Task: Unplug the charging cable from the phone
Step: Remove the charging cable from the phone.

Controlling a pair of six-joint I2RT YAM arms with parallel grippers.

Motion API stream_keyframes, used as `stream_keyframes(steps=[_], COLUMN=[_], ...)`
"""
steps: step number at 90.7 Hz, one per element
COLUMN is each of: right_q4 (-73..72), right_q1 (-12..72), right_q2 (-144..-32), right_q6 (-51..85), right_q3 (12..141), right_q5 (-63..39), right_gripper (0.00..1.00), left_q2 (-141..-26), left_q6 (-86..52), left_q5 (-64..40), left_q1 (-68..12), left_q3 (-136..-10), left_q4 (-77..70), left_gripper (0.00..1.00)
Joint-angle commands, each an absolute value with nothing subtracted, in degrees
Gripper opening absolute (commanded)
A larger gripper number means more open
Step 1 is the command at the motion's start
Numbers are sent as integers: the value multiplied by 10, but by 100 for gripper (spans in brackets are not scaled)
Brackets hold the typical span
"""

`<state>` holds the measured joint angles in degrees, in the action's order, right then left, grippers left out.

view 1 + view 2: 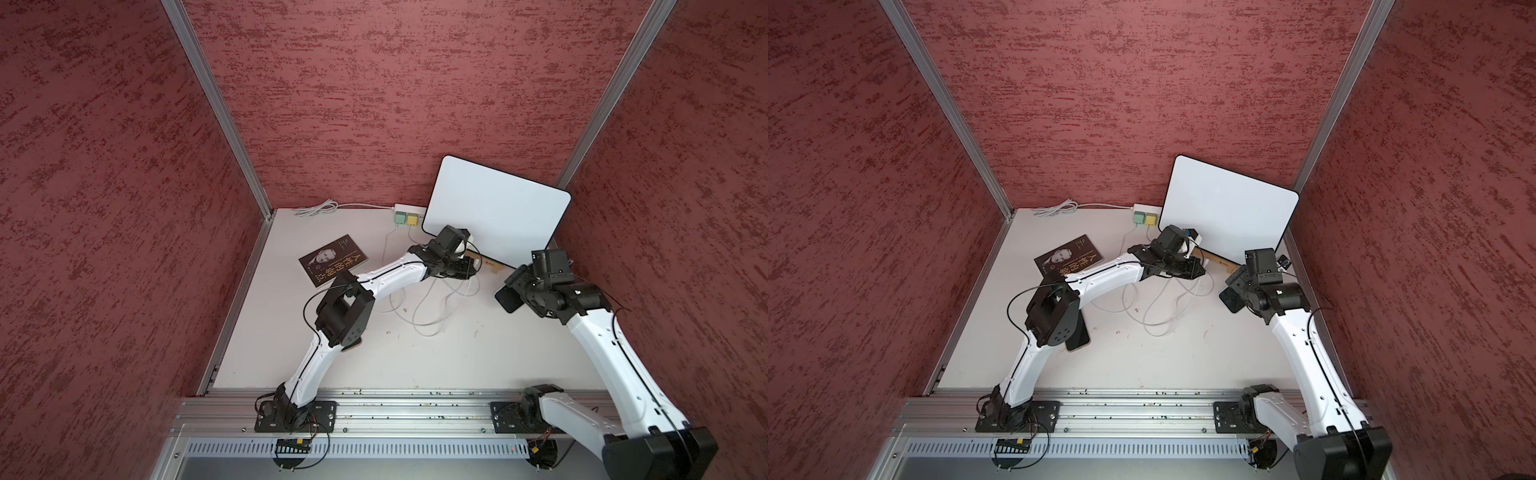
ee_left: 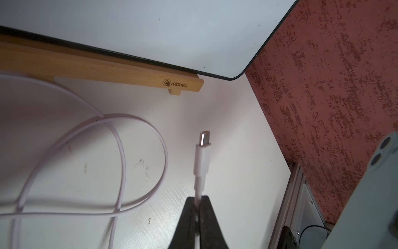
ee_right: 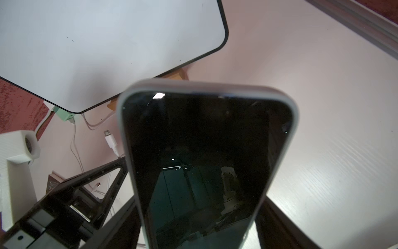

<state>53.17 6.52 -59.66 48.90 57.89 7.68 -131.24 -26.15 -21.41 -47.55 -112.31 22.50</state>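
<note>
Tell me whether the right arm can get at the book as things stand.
Probably not. The right arm holds the phone in its fingers, and the book lies on the far side of the left arm, which stretches across between them.

We count two robot arms (image 1: 390,278) (image 1: 602,340), two phones (image 1: 1231,301) (image 1: 1079,338), two charging cables (image 2: 201,159) (image 3: 98,184), two plug-in chargers, one green (image 1: 400,217) and one yellow (image 1: 412,218), one power strip (image 1: 409,207), one book (image 1: 332,259), one whiteboard (image 1: 498,208), one wooden stand (image 2: 107,69)
</note>
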Motion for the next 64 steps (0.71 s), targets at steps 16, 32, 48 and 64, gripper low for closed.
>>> stream_keyframes(steps=[16, 32, 48, 64], right_q4=[529, 521, 519, 514], right_q1=[60, 60, 60, 60], right_q2=[-567, -565, -565, -566], right_q6=[478, 479, 474, 460], right_q3=[552, 542, 546, 555], right_q5=[84, 74, 68, 56], right_gripper=[22, 22, 22, 22], left_q2=[-1368, -1363, -1331, -1238], left_q6=[-271, -267, -257, -272], left_q5=[-222, -222, -211, -167], left_q1=[-476, -476, -475, -462], left_q3=[-1181, -1189, -1183, -1075], left_q4=[281, 290, 309, 293], left_gripper=[30, 56, 64, 70])
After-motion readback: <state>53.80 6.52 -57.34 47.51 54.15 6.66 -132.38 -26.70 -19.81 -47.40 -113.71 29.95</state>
